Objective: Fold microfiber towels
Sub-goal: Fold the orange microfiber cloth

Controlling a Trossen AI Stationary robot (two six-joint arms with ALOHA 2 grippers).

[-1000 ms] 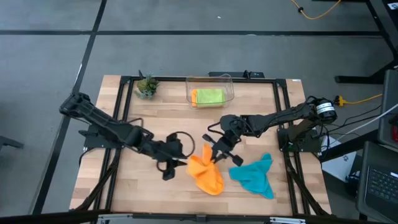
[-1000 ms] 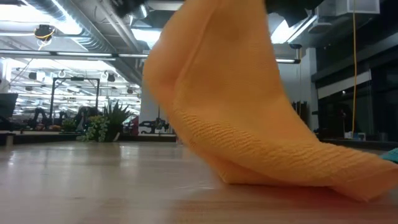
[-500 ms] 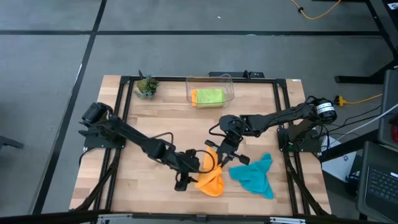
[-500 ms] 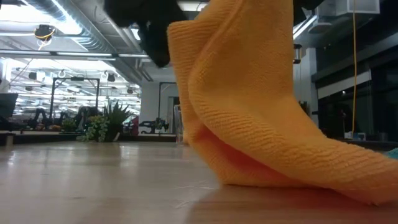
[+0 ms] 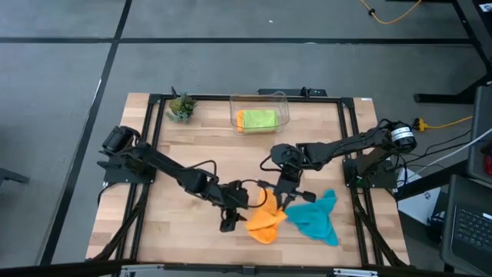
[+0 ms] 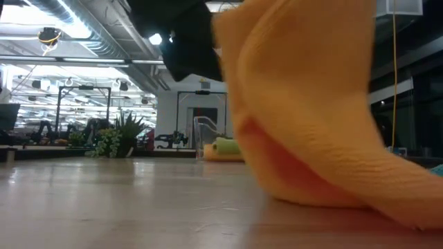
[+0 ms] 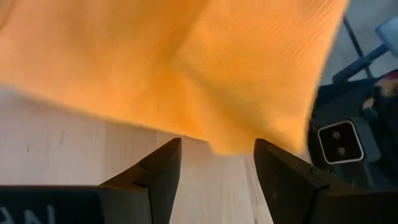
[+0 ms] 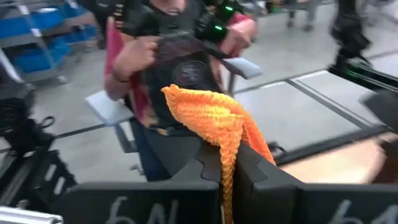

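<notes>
From above, the orange towel [image 5: 265, 222] lies bunched near the table's [image 5: 154, 231] front edge, touching the teal towel [image 5: 314, 218], its long axis running from the front edge up toward the right gripper [image 5: 279, 197], with the left gripper [image 5: 244, 206] at its other side and the lime towel [image 5: 257, 118] in the bin [image 5: 260, 110] at the back. At table height the orange towel [image 6: 311, 111] rises steeply, only its lower folds on the wood. The left wrist camera shows the left gripper's fingers [image 7: 155, 174] spread apart with the towel [image 7: 186, 68] just beyond them, while the right wrist camera shows the right gripper [image 8: 227, 168] clenched on a towel edge [image 8: 217, 118] that stands up between its fingers, a person [image 8: 174, 56] behind.
</notes>
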